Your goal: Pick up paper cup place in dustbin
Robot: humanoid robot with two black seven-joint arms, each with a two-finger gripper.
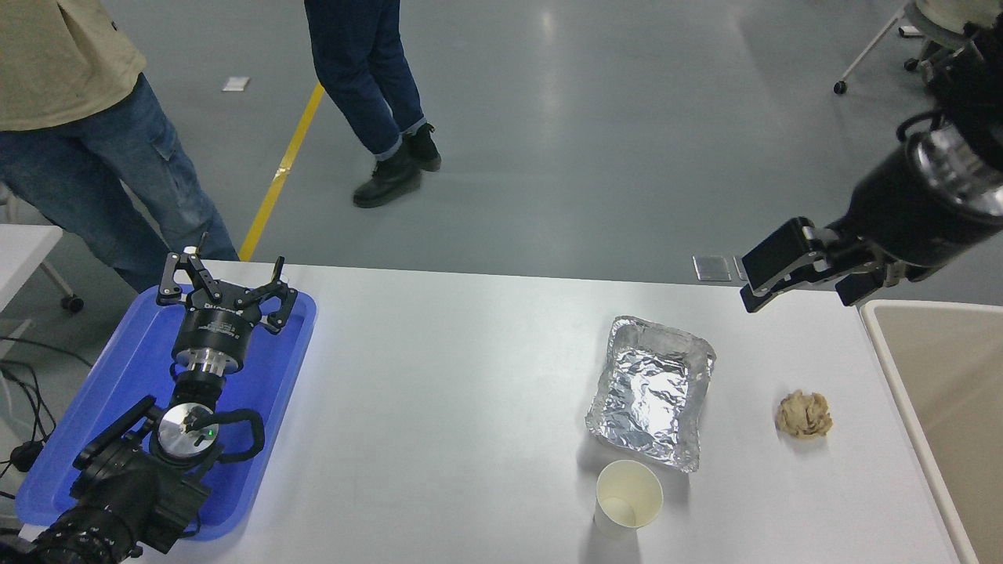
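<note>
The paper cup [628, 505] stands upright and empty near the table's front edge, just in front of the foil tray. The dustbin [893, 368] is at the table's right end, with its pale beige inside showing; it is cut off by the picture's right edge. My right gripper [798, 288] is open and empty. It hangs above the table's far right corner, tilted down and to the left, far behind the cup and just left of the dustbin's far corner. My left gripper [223, 288] is open and parked over the blue tray at the lower left.
A crinkled silver foil tray [650, 392] lies right of the table's middle. A crumpled tan paper ball [803, 413] lies between it and the dustbin. A flat blue tray [94, 407] is at the left. Two people stand beyond the far edge at the upper left.
</note>
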